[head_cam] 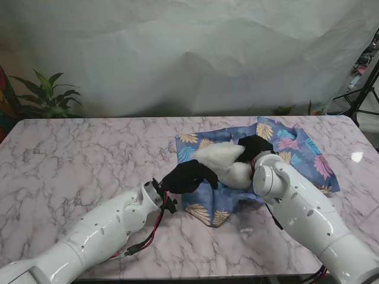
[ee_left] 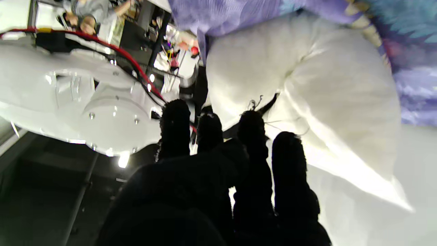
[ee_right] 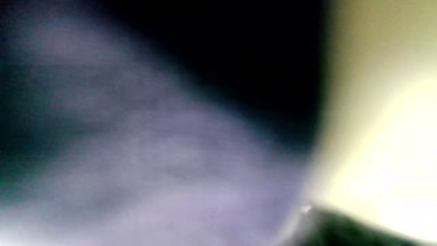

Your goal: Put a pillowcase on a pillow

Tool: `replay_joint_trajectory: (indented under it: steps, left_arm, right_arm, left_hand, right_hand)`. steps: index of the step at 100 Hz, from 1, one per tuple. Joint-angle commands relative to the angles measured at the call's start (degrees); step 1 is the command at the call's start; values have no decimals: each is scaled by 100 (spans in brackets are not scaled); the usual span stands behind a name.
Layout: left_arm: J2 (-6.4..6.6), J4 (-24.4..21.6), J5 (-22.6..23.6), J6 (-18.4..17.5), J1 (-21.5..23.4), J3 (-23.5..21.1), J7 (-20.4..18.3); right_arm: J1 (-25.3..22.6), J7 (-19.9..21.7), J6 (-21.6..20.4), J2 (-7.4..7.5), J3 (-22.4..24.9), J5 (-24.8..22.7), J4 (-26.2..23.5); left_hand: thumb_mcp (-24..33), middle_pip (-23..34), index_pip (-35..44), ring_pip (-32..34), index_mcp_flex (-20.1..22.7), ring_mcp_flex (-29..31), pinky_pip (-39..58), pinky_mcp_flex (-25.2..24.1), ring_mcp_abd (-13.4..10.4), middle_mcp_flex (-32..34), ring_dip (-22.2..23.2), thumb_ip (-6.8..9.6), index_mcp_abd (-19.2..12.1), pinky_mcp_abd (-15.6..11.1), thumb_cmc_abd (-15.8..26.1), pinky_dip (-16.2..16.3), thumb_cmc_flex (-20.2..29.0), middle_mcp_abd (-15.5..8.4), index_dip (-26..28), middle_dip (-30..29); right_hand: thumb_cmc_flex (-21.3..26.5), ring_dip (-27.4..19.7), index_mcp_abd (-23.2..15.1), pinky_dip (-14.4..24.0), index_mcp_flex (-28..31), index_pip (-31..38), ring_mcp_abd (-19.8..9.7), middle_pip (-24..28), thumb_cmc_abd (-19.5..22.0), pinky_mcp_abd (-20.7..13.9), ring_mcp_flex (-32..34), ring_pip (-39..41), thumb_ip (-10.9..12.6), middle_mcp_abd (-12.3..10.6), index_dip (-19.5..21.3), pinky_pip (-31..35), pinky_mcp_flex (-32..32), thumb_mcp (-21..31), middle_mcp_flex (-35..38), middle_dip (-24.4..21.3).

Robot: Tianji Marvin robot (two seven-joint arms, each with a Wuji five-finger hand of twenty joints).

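Observation:
A white pillow [head_cam: 220, 158] lies on top of a blue-purple leaf-print pillowcase [head_cam: 296, 148] on the marble table [head_cam: 89, 160]. My left hand [head_cam: 189, 176], in a black glove, rests at the pillow's near end. Its fingers [ee_left: 251, 133] are stretched out with their tips against the pillow [ee_left: 307, 78], and nothing is between them. My right hand [head_cam: 256, 148] sits at the pillow's far right side by the pillowcase opening. Blurred purple pillowcase fabric [ee_right: 153, 164] fills the right wrist view and hides its fingers.
A potted plant [head_cam: 47, 94] stands past the table's far left corner. A white backdrop [head_cam: 189, 53] hangs behind the table. A dark tripod [head_cam: 364, 89] stands at the far right. My right forearm [head_cam: 302, 207] crosses the near right part of the pillowcase.

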Motion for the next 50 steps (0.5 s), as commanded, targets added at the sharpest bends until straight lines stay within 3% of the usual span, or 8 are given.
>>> replay_joint_trajectory:
  steps: [1, 12, 17, 23, 32, 43, 48, 50]
  left_arm:
    - [53, -252, -151, 96, 136, -145, -138]
    - [212, -577, -430, 200, 267, -332, -755]
    - [244, -561, -456, 220, 227, -280, -916]
    - [292, -561, -839, 237, 198, -209, -1469]
    - [245, -294, -1340, 115, 59, 36, -1896]
    - [138, 124, -1879, -53, -123, 385, -2289]
    - [77, 307, -2134, -91, -204, 535, -2465]
    - [48, 385, -2223, -113, -238, 592, -2524]
  right_arm:
    - [12, 45, 39, 15, 43, 9, 81]
    - [43, 1, 167, -40, 85, 215, 157]
    - [45, -30, 232, -75, 119, 346, 162]
    - [31, -68, 288, -107, 165, 459, 138]
    - [-10, -95, 367, -131, 249, 560, 53]
    - [-70, -123, 470, -156, 373, 679, -77]
    - [-96, -129, 501, -165, 416, 732, -135]
    - [-105, -122, 507, -164, 428, 746, -158]
  left_hand:
    - [401, 168, 172, 275, 243, 169, 357, 36, 64, 174, 292, -264, -151, 56, -252, 241, 396, 71, 111, 144]
    - [269, -40, -186, 5, 28, -8, 146, -144, 31, -64, 238, -247, -74, 60, -136, 172, 396, 77, -27, 102]
    - [104, -303, -549, -469, -220, -154, -237, -222, -54, -294, -111, -166, -54, 35, -93, -2, 397, 7, -168, -46]
    - [-215, -527, -1005, -854, -613, -434, -637, -397, -32, -663, -437, -23, 181, -9, 69, -59, 396, 74, -352, -205]
    - [-558, -669, -1314, -1133, -788, -581, -947, -404, 26, -928, -788, 52, 394, -122, 169, -21, 181, 296, -491, -346]
    - [-461, -996, -2015, -1363, -1167, -1099, -1710, -522, 49, -1485, -2047, 358, 796, -356, 456, -13, -383, 490, -852, -638]
    - [-387, -1139, -2353, -1593, -1378, -1451, -2220, -680, 69, -1863, -2374, 716, 969, -517, 745, -6, -680, 559, -1043, -796]
    - [-405, -1188, -2476, -1689, -1501, -1638, -2446, -802, 69, -2040, -2485, 773, 1042, -542, 788, -13, -741, 586, -1106, -843]
  right_hand:
    - [796, 386, -215, 41, 413, 931, -442, 309, 833, -1279, 766, 1449, 477, 96, 542, 180, 134, 883, -60, 50]
    - [822, 402, -223, 43, 387, 976, -460, 331, 865, -1288, 775, 1465, 483, 102, 637, 179, 136, 876, -80, 80]
    - [837, 410, -216, 44, 383, 976, -461, 334, 878, -1287, 776, 1474, 486, 114, 661, 181, 135, 872, -87, 87]
    - [855, 420, -202, 45, 382, 974, -454, 335, 883, -1285, 780, 1487, 489, 130, 686, 181, 135, 863, -93, 95]
    - [861, 427, -196, 46, 385, 965, -461, 336, 904, -1279, 783, 1491, 491, 144, 705, 180, 134, 849, -100, 105]
    - [883, 435, -176, 48, 374, 957, -456, 335, 919, -1260, 791, 1499, 497, 159, 730, 184, 134, 829, -108, 116]
    - [892, 439, -171, 48, 374, 955, -453, 333, 925, -1252, 791, 1502, 500, 162, 737, 185, 133, 823, -110, 118]
    - [896, 441, -168, 48, 372, 953, -450, 331, 931, -1249, 793, 1504, 501, 169, 740, 186, 133, 820, -115, 119]
